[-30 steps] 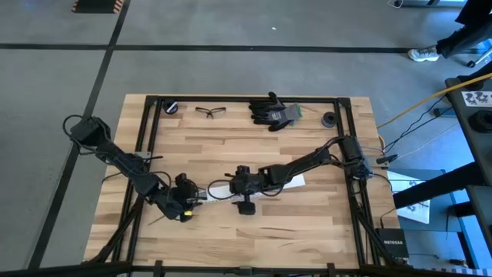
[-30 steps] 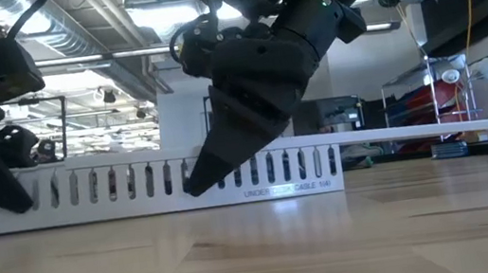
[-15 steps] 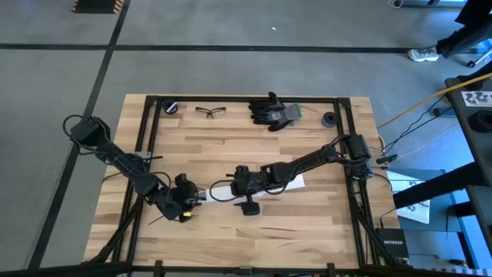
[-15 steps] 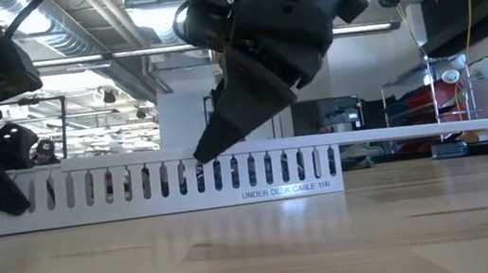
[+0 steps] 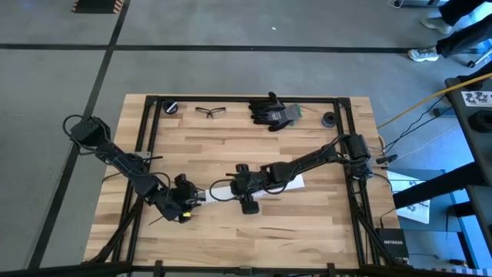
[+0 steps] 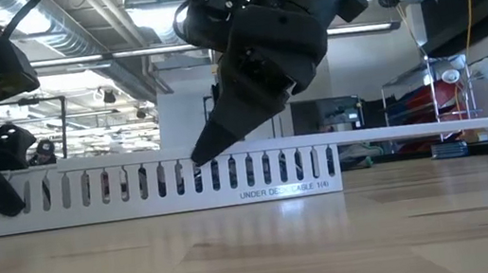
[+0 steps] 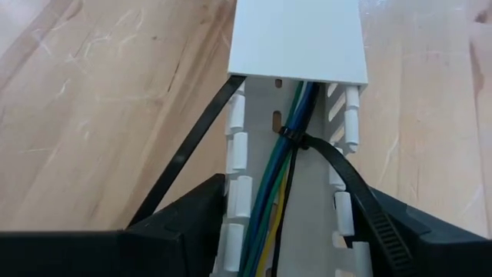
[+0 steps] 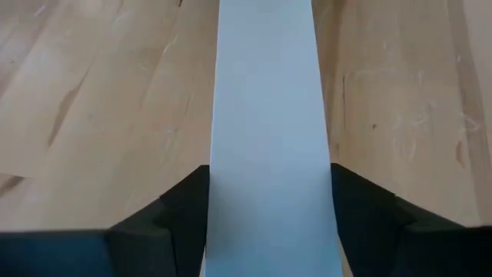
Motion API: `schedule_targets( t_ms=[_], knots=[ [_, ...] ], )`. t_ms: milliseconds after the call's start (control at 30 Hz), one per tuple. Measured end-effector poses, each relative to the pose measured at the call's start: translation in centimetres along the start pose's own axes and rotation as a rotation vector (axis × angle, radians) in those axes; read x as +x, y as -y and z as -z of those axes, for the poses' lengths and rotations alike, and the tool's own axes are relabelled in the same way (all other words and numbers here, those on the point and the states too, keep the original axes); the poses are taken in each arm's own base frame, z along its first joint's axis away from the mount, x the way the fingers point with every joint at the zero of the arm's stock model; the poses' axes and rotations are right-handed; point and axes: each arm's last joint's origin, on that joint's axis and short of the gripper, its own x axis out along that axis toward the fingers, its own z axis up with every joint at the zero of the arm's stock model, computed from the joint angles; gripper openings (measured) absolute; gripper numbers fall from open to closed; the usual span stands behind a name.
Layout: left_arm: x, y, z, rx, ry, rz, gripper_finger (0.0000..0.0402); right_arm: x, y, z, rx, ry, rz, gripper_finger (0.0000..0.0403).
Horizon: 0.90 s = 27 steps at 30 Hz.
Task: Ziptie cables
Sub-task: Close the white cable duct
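A white slotted rail [image 7: 237,146] lies on the wooden table, running left to right in the low view [image 6: 136,185]. In its channel lie the cables [image 7: 286,192], green, blue, yellow and black, with a black zip tie [image 7: 293,137] looped round them; the tie's tail trails over the rail's wall. A flat white strip [image 8: 265,108] covers the rail's far part [image 7: 296,38]. My left gripper [image 5: 187,201] is shut on the rail's uncovered end. My right gripper [image 5: 240,188] is shut on the strip. My left gripper has the rail's two slotted side walls [image 7: 231,192] between its fingers [image 7: 192,223], at the uncovered end. The fingers slant down and lie along the rail. The rail rests flat on the table. My right gripper pinches the white strip by its two long edges [image 8: 211,192], one finger [image 8: 184,208] on each. It comes slanting down from the table's right, along the strip. In the low view its fingertip [image 6: 199,157] is at the rail's top, and the strip [image 6: 397,134] reaches on past the rail's end.
At the far edge lie black gloves [image 5: 273,111], safety glasses [image 5: 207,112] and two small round black things [image 5: 171,107] [image 5: 329,119]. A black frame [image 5: 150,131] runs along the table's sides. Bare wood lies between the rail and the near edge.
My right gripper has risen from the rail's side wall to the level of the rail's top and has rolled a little.
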Motion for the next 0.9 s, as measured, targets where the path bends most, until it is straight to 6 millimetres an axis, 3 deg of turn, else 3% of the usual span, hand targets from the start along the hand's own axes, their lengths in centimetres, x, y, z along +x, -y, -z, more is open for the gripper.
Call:
schedule_targets(
  t_ms=[533, 900],
  knots=[
    [0.0, 0.2, -0.1, 0.001, 0.009, 0.019, 0.0208, 2.5, -0.2, -0.5, 0.056, 0.188, -0.026, 0.0205],
    [0.0, 0.0, 0.0, 0.001, 0.006, 0.003, 0.0208, 4.5, -0.2, -1.5, 0.048, 0.198, -0.009, 0.0206]
  ],
)
